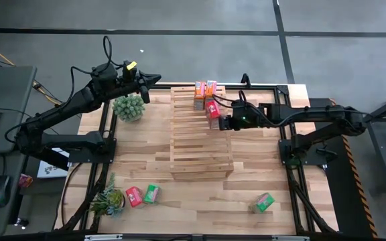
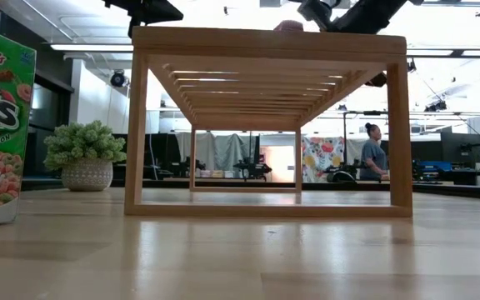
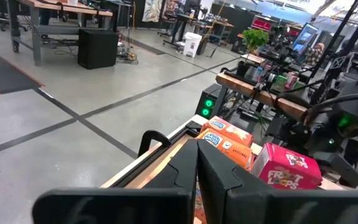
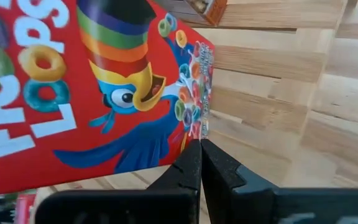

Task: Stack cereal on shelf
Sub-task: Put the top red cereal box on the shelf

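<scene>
Potted plants on a wooden tabletop [image 1: 200,201]

One plant [image 1: 128,107] near the far-left corner, another [image 1: 108,199] front-left; person [image 2: 373,153] standing far behind in the room.

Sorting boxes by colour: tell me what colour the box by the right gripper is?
Red box with a toucan, clearest in the right wrist view.

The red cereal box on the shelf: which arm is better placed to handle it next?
Probably the right arm. Its gripper is beside the red cereal box on the shelf, fingers closed. The left gripper hovers off the shelf's far corner, also closed.
</scene>
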`<state>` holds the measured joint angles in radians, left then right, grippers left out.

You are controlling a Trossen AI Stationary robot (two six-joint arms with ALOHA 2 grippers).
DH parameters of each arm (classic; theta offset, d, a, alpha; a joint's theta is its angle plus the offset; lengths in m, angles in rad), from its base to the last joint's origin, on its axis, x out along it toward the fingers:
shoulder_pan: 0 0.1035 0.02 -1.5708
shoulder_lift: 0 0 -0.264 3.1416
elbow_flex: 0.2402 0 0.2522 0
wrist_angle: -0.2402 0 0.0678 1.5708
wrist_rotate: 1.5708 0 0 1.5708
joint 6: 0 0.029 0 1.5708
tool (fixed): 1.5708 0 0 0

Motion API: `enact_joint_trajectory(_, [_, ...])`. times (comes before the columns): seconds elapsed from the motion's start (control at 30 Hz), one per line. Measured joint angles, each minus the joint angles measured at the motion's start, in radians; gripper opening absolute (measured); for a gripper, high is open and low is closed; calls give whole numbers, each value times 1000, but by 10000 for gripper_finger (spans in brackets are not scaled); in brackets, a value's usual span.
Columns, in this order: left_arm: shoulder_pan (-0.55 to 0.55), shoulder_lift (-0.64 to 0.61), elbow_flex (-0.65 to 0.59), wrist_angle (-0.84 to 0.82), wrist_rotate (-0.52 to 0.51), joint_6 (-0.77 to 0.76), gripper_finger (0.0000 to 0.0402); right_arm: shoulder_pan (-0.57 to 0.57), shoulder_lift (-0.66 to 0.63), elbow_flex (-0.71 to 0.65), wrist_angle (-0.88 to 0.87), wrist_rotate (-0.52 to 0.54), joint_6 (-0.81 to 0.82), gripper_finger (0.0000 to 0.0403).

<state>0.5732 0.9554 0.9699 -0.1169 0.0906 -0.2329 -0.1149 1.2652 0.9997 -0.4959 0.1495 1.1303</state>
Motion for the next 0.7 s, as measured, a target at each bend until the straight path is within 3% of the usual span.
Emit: enact_joint_trajectory(0.7, [0, 0, 0, 0, 0, 0, 3, 0, -24, 0, 25, -57, 26, 0])
